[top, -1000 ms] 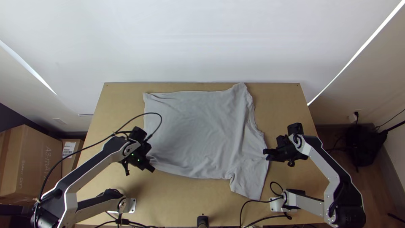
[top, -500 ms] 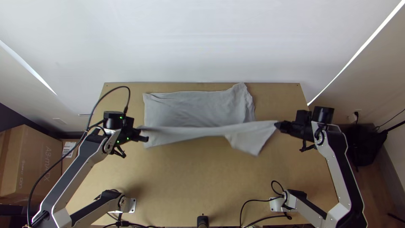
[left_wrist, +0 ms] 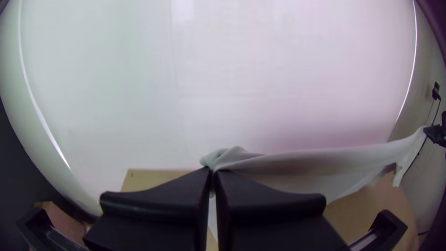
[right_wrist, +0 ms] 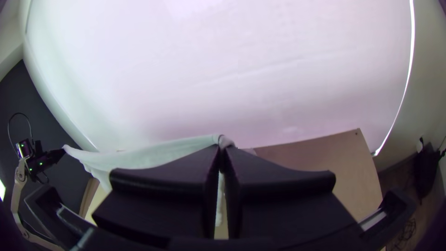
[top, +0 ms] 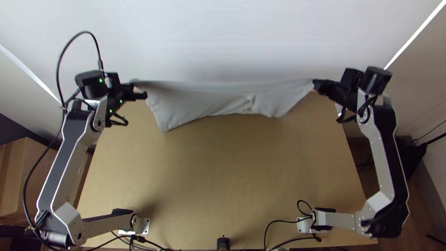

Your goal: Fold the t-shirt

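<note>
T-shirt of thin light-grey cloth is hanging in the upper middle of the top view, and its long axis is running from left to right between the two arms. The black left pincer is gripping one end at the upper left, where the cloth is bunching at the tips. The black right pincer is pinching the other end at the upper right. Both are closing tightly on the fabric, so neither arm is standing nearer to it. The upper edge is stretching almost straight between them, and the loose part is drooping towards the middle of the frame, over the far side of the light wooden table. I cannot tell whether its lower edge is touching the wood. The next move is probably requiring an even raising by both arms; otherwise the fold is risking to become crooked.
</note>
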You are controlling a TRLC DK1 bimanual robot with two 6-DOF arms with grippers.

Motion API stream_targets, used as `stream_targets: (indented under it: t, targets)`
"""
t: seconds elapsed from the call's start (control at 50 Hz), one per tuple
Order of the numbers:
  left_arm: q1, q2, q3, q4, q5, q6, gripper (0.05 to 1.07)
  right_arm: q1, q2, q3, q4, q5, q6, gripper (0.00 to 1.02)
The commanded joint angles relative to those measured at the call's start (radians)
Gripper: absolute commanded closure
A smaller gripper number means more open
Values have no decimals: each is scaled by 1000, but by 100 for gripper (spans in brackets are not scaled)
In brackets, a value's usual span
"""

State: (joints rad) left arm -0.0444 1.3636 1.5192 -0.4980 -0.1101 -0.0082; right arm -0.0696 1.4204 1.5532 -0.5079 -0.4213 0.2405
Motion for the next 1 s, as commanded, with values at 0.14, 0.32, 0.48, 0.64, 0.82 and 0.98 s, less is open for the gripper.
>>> stream_targets:
  t: [0.14, 0.32, 0.48, 0.64, 0.82, 0.98]
  targets:
    - [26, 155, 351, 49, -72, -26, 105, 22, 189, 364, 31, 98, 25, 100]
    - [31, 187, 535, 90, -106, -44, 105, 39, 207, 536, 120, 176, 23, 100]
    - [32, 149, 636, 99, -149, -44, 105, 44, 161, 660, 131, 202, 40, 100]
    - [38, 34, 638, 118, -163, -42, 105, 44, 14, 636, 131, 204, 51, 100]
    - [38, -135, 631, 124, -186, -44, 105, 48, -244, 521, 141, 204, 56, 100]
    - [38, -316, 590, 119, -204, -84, 105, 68, -471, 389, 167, 204, 69, 100]
